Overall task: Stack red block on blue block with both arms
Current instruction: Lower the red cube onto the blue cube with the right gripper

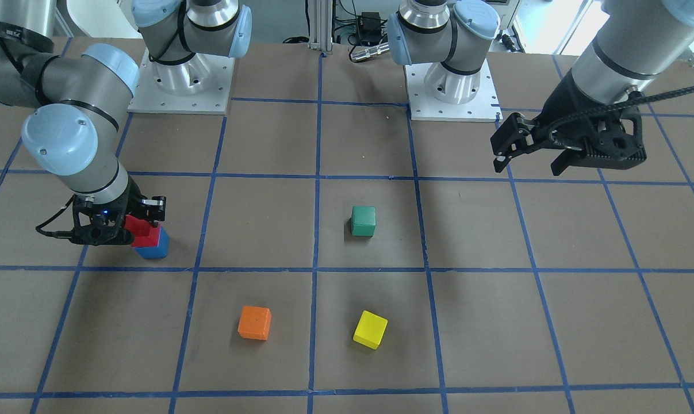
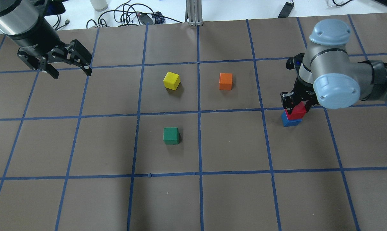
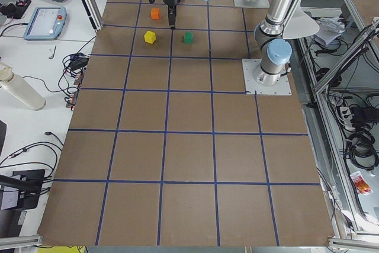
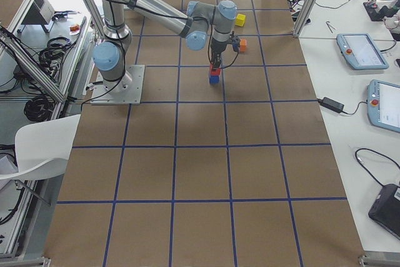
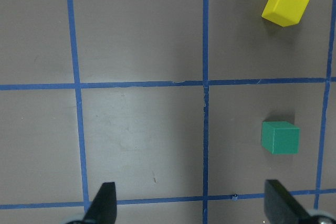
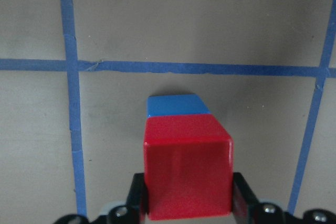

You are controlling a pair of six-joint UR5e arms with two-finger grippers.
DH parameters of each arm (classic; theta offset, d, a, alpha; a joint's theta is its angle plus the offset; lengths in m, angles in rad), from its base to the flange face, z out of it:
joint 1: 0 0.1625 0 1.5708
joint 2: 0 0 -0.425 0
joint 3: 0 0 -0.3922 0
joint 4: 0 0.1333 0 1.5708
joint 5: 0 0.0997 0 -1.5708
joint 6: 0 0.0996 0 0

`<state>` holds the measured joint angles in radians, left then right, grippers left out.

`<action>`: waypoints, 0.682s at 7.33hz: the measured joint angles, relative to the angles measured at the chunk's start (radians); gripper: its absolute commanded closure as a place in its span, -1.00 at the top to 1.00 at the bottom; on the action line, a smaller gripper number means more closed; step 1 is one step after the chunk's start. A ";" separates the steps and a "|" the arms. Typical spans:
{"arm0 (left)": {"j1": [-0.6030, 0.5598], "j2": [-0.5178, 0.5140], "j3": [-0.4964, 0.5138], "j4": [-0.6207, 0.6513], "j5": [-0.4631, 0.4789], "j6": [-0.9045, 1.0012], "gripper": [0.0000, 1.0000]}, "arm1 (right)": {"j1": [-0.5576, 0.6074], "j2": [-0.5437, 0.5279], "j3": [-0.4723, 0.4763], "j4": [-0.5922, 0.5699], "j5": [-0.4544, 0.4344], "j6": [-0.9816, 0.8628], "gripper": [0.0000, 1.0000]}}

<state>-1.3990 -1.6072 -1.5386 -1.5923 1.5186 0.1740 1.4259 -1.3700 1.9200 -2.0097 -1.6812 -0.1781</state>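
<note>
My right gripper (image 2: pixel 296 107) is shut on the red block (image 2: pixel 296 112) and holds it down on, or just over, the blue block (image 2: pixel 290 122), offset a little. In the right wrist view the fingers (image 6: pixel 242 200) press both sides of the red block (image 6: pixel 187 166), and the blue block (image 6: pixel 176 105) shows beyond it. In the front view the red block (image 1: pixel 144 230) sits above the blue block (image 1: pixel 154 248). My left gripper (image 2: pixel 71 73) is open and empty, raised far off at the other side of the table (image 1: pixel 528 168).
A green cube (image 2: pixel 171 135), a yellow cube (image 2: pixel 172 80) and an orange cube (image 2: pixel 225 81) lie apart mid-table. The left wrist view shows the green cube (image 5: pixel 280 137) and yellow cube (image 5: pixel 286 5) below. Blue tape lines grid the brown table (image 2: pixel 231 199).
</note>
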 measured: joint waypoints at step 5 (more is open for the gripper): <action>0.000 0.001 0.000 0.001 0.000 0.001 1.00 | -0.010 0.002 0.003 0.004 0.010 0.012 -1.00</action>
<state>-1.3990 -1.6064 -1.5386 -1.5913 1.5186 0.1749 1.4160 -1.3683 1.9225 -2.0056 -1.6707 -0.1660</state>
